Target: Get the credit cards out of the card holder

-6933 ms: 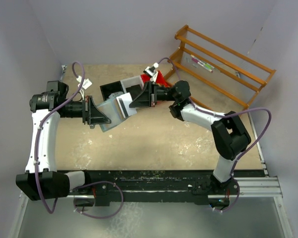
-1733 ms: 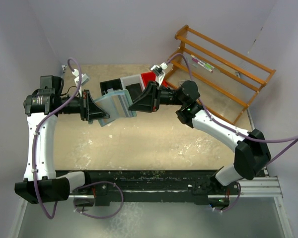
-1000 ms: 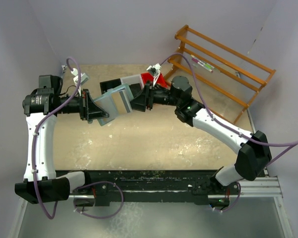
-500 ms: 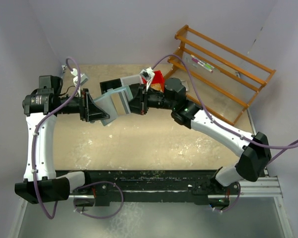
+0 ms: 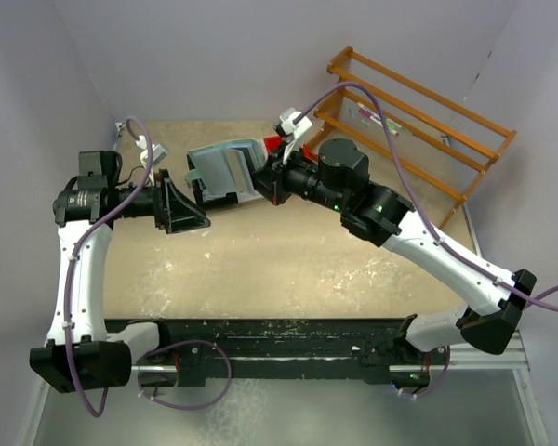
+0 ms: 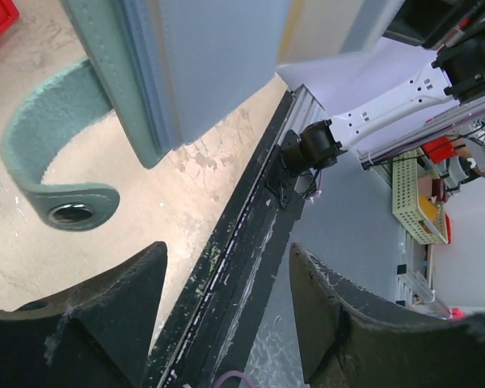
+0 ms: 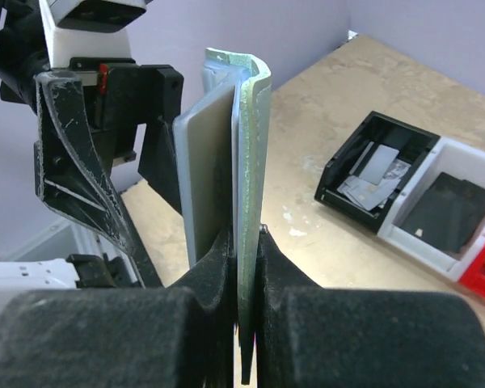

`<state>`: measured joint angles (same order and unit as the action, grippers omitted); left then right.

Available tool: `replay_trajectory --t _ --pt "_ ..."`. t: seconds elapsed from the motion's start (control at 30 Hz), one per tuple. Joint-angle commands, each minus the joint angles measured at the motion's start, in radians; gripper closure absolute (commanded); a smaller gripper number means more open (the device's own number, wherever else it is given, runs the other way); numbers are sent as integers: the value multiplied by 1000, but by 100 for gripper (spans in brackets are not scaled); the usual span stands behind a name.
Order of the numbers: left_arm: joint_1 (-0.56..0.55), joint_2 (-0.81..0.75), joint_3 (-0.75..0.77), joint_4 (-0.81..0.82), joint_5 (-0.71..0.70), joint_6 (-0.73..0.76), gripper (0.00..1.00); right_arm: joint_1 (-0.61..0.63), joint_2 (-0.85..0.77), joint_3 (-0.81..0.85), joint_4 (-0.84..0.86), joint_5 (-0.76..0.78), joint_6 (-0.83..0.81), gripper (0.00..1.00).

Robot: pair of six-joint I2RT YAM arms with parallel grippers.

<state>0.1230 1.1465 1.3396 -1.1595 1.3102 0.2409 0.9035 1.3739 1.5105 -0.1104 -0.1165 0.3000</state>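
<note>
Mint-green card holder: we see the right gripper pinching it, the left gripper wide-jawed just left.

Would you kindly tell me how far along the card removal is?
Not done yet: a few pale cards lie in the black bin. In hand: the right gripper is shut on the card holder; the left gripper is open, clear of it. Left: a pale card sits in its pocket.
</note>
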Motion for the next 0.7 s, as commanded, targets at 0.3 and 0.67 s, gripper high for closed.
replay_trajectory --t 0.3,0.67 --pt "0 -59 -53 269 -12 -174 34 152 113 210 -239 477 -254 100" --pt "0 -128 -45 379 -238 -252 32 178 92 203 -206 414 -261 100"
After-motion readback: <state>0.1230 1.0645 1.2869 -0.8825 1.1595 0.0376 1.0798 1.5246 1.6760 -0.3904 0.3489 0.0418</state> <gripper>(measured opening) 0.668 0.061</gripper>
